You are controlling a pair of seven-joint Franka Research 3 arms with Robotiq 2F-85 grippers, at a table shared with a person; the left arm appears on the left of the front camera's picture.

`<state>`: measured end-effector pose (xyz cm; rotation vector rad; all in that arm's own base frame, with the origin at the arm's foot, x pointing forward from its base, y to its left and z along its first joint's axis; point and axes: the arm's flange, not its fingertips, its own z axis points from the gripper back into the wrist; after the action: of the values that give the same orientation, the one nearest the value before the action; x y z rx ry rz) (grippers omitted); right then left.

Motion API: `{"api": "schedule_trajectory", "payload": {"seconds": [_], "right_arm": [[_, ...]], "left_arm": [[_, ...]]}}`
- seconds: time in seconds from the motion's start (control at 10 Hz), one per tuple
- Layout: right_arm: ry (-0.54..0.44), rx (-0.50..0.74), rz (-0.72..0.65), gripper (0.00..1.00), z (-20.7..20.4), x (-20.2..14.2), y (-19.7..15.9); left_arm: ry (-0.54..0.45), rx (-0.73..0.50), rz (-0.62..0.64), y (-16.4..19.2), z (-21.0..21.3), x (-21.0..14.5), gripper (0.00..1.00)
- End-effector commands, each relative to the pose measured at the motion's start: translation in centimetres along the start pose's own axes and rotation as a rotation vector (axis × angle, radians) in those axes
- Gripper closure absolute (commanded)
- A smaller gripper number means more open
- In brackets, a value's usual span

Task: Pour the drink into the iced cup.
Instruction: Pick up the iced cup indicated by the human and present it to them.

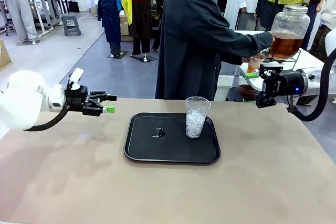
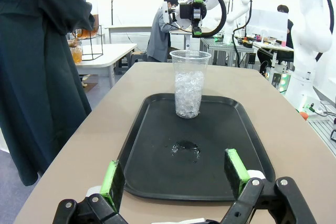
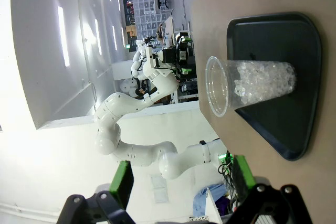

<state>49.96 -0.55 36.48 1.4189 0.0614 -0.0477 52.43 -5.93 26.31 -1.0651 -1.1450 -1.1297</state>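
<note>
Currently left gripper hovers over the table left of the black tray, jaws wide, nothing in them. Iced cup stands upright on the tray's right half, a small wet spot beside it mid-tray. Drink sits in a glass dispenser jar behind the table, far right, person's hand on it. Right gripper hangs just below, jaws wide, empty

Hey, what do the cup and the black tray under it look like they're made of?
Cup: likely thin clear plastic, glossy; the ice shows through its wall. Tray: probably moulded plastic, black, satin finish, with a raised rounded rim; hard to be sure.
</note>
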Motion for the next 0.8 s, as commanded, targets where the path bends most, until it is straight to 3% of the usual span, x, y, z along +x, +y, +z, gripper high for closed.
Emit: {"api": "schedule_trajectory", "payload": {"seconds": [0.0,0.7], "right_arm": [[-0.003,-0.001,0.003,0.0,-0.02,0.0,0.09],[-0.003,-0.001,0.003,0.0,-0.02,0.0,0.09]], "left_arm": [[-0.006,0.003,0.002,0.0,0.09,0.01,0.0],[-0.006,0.003,0.002,0.0,0.09,0.01,0.0]]}}
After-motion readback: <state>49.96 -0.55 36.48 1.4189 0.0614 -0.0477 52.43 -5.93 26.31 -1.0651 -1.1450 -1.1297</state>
